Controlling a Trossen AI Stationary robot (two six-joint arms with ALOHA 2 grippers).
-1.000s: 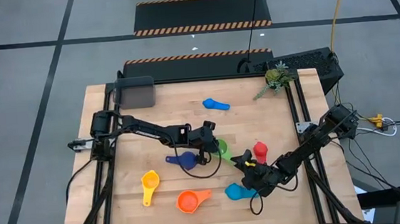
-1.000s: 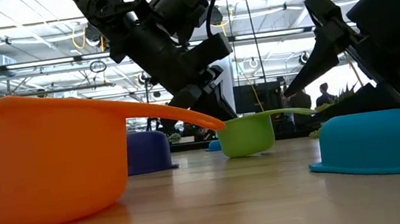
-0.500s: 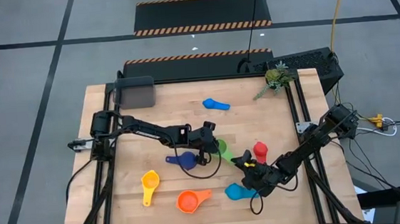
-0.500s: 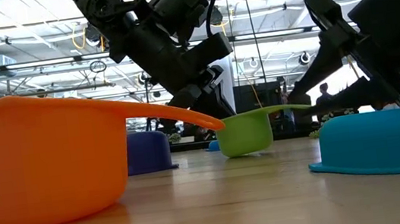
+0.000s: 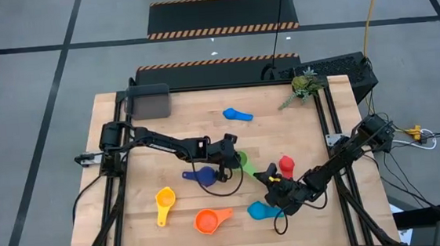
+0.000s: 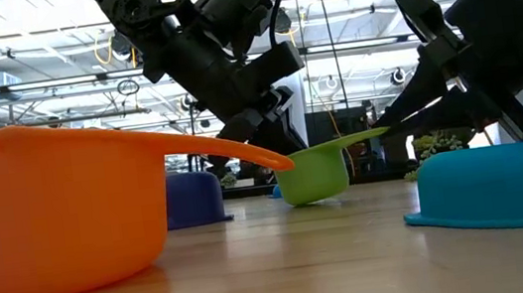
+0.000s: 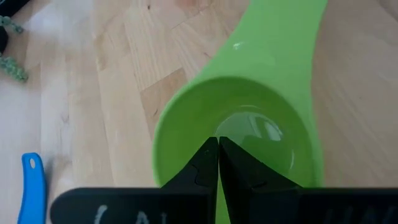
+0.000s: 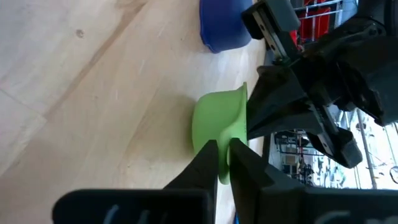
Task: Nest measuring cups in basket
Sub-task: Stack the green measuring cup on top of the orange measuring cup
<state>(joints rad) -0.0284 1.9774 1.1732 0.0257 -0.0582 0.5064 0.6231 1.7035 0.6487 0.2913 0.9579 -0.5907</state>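
Right gripper [image 5: 260, 174] clamped on the flat handle of the green measuring cup [image 6: 313, 172] near mid-table; cup tilted, one edge off the wood. Left gripper [image 5: 237, 160] shut and empty over the same cup. Dark blue cup [image 5: 202, 174] just beside; grey basket [image 5: 150, 102] well apart at the far left corner.

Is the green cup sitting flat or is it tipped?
Tipped. In the low view the green cup leans with one side of its bottom off the table, while the right hand pinches its handle.
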